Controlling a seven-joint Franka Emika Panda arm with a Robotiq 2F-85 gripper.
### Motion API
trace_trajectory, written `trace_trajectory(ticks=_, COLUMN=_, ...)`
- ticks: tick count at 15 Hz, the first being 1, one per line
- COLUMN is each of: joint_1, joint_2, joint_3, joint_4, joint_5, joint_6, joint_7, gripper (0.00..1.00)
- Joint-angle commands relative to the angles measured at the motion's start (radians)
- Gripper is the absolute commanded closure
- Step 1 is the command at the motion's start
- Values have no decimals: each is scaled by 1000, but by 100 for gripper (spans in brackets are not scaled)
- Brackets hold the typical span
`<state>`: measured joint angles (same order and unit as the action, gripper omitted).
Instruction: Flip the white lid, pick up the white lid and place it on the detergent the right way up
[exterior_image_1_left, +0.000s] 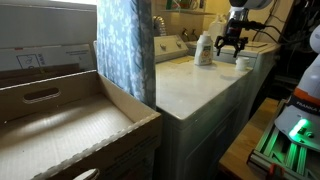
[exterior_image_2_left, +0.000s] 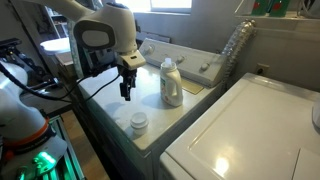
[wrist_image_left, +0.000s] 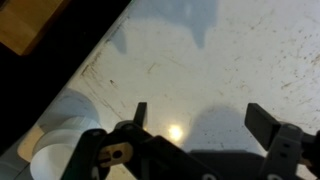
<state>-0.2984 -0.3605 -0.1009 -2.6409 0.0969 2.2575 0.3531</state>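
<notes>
jaws spread wide, gripping nothing, hovering over the white surface (exterior_image_2_left: 150, 108). white lid (exterior_image_2_left: 139, 123) sits on the surface near the front edge, close beside the jaws, not touched. detergent (exterior_image_2_left: 171, 82) stands upright nearby, apart from the lid.

No lettering can be read — the yellow-orange label (exterior_image_2_left: 171, 90) on the small cream plastic detergent bottle (exterior_image_2_left: 172, 70) is only a blur.

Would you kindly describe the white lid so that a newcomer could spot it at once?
Find the white washer top beneath the gripper. Near its edge, apart from the detergent, sits the white lid: a short round cap, far smaller than that bottle.
</notes>
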Motion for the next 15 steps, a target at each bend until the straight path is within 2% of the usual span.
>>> trace_trajectory(ticks=1, joint_1=-39, joint_2=65, joint_3=-10, joint_4=68, joint_5=-92, joint_6=-30, joint_7=80, gripper=0)
trace_trajectory(ticks=10, joint_1=-50, joint_2=164, joint_3=-37, joint_4=133, joint_5=-251, joint_6=-35, joint_7=127, gripper=0)
trace_trajectory(ticks=15, joint_1=-46, joint_2=183, joint_3=-58, joint_4=150, joint_5=-279, joint_6=-51, joint_7=133, gripper=0)
